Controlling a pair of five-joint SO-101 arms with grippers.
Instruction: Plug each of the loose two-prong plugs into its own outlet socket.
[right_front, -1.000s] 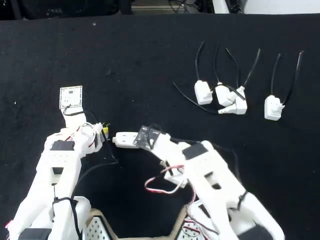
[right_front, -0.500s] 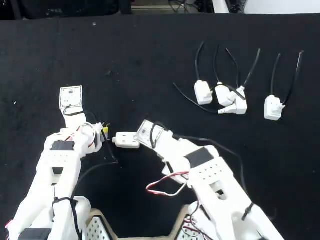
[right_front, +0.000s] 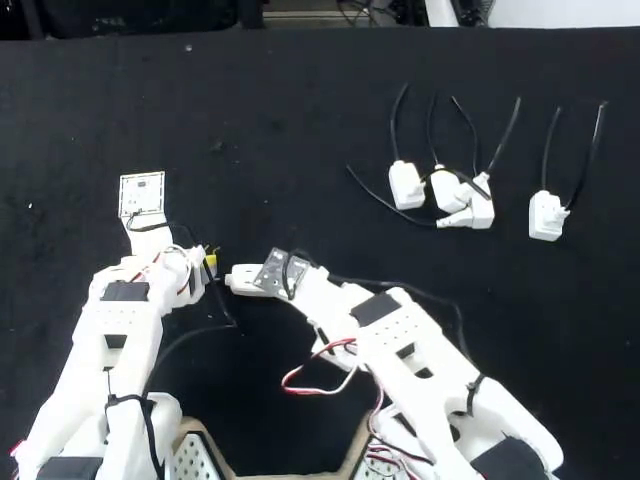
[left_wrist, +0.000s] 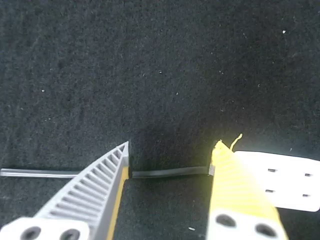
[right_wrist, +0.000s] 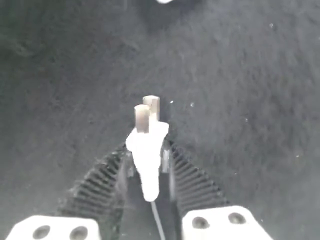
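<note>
Closest to the robot, the right gripper (right_wrist: 147, 149) is clamped on a white two-prong plug (right_wrist: 146, 167), one finger on each side of its body. The plug's two metal prongs (right_wrist: 148, 111) stick out past the fingertips, bare, with only the black cloth behind them.

In the high view this gripper sits at one end of a white outlet strip (right_front: 243, 280), which lies flat on the black table (right_front: 300, 110) between the two arms.

Just beside the strip's other end is the left gripper (left_wrist: 172, 152), low over the cloth with its fingers spread apart and holding nothing. A thin black cable (left_wrist: 170, 173) runs across the gap between the fingertips. The strip's corner, with its slot holes, lies next to the yellow finger.

Farther back, well away from both arms, three white plugs (right_front: 450, 190) lie bunched together, their black cords fanning away from the robot. A fourth plug (right_front: 545, 216) lies apart from them.
</note>
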